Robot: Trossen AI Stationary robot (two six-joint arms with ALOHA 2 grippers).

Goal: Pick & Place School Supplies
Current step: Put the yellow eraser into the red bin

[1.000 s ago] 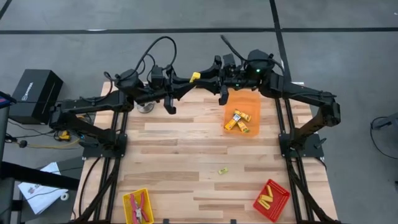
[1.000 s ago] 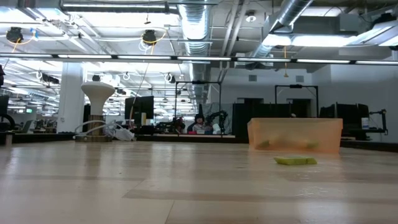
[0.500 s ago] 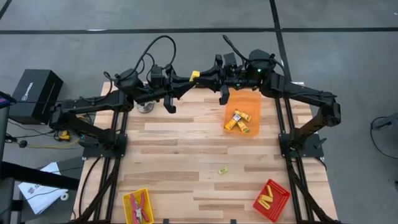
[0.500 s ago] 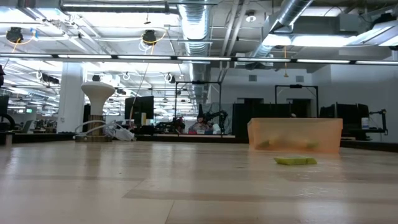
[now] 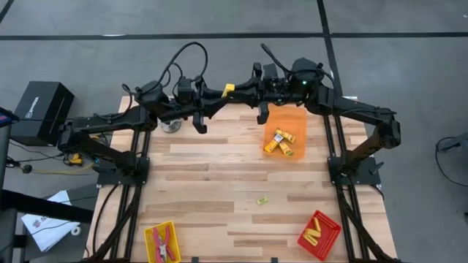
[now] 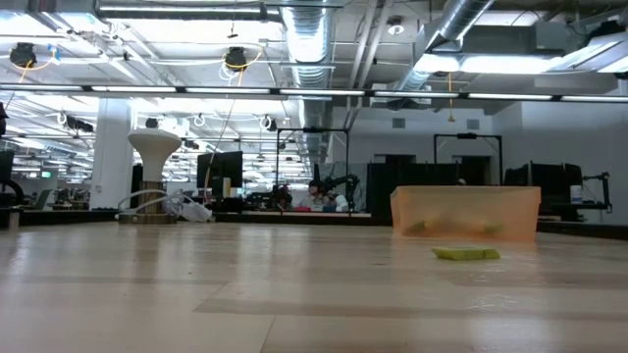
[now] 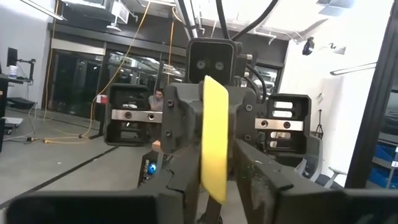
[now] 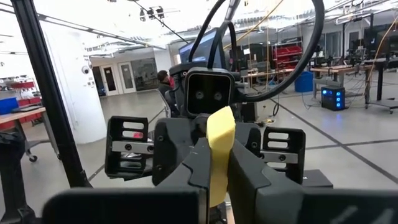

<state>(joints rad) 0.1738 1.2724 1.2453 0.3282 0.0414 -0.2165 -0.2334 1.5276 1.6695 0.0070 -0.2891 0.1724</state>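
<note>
high view: both arms reach in over the back edge of the table and meet nose to nose. the left gripper [image 5: 224,93] and the right gripper [image 5: 237,90] sit on either side of one yellow block [image 5: 229,89], held in the air well apart from the orange tray [image 5: 295,117]. the risk is a drop: if one side lets go before the other has a firm pinch, the block falls to the wood or off the back edge.

low view: neither arm shows. only a loose yellow piece [image 6: 466,253] lies on the table in front of the orange tray.

left wrist view: the block stands upright between dark fingers. i cannot tell whether the left jaws are pinching it or standing slack.

right wrist view: the right jaws look pressed against both faces of the block, gripping it. a shallow or skewed hold could let it twist out as the arms part.
</note>
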